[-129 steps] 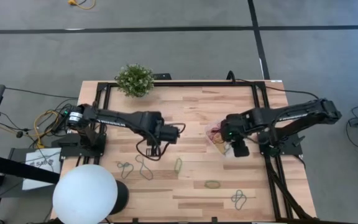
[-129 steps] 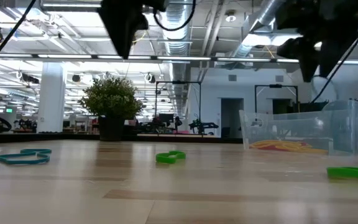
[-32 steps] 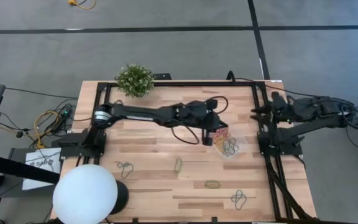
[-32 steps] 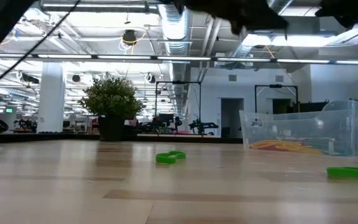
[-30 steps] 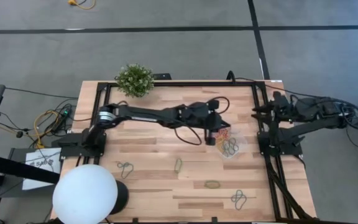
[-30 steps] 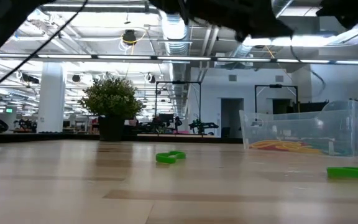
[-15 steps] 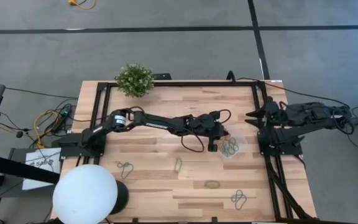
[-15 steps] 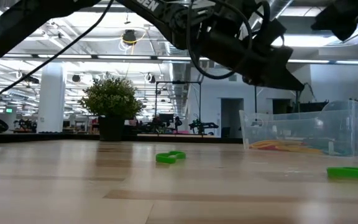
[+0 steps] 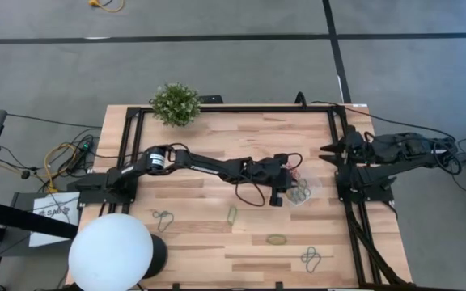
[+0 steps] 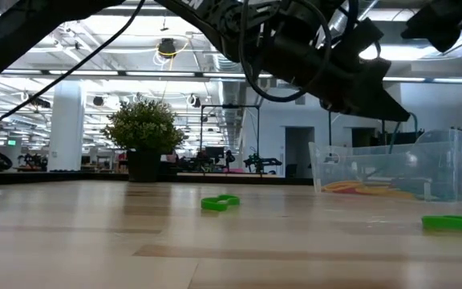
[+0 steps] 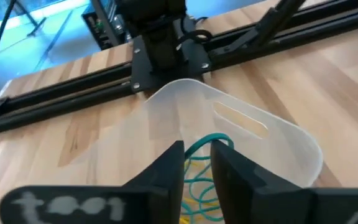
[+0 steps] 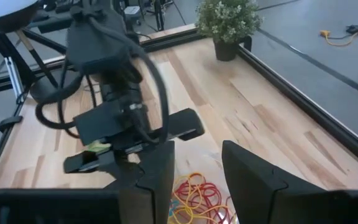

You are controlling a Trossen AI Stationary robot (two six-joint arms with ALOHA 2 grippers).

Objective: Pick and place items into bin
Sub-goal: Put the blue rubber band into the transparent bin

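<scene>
Surface: pale wooden table (image 9: 217,242).
Bin: small clear plastic container (image 9: 302,191), right of centre, holding coloured rubber-band loops (image 11: 199,180).
Left gripper (image 11: 197,163): over the bin, fingers slightly parted, a teal loop between them.
Right gripper (image 12: 195,163): fingers apart, nothing held, at the table's right edge.
Loose bands: green loop (image 9: 232,214) mid-table.

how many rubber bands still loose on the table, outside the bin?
4 in the high view: a dark band front-left, a green band near the middle, an olive band right of it, and a teal band front-right. The left arm may hide others.
</scene>
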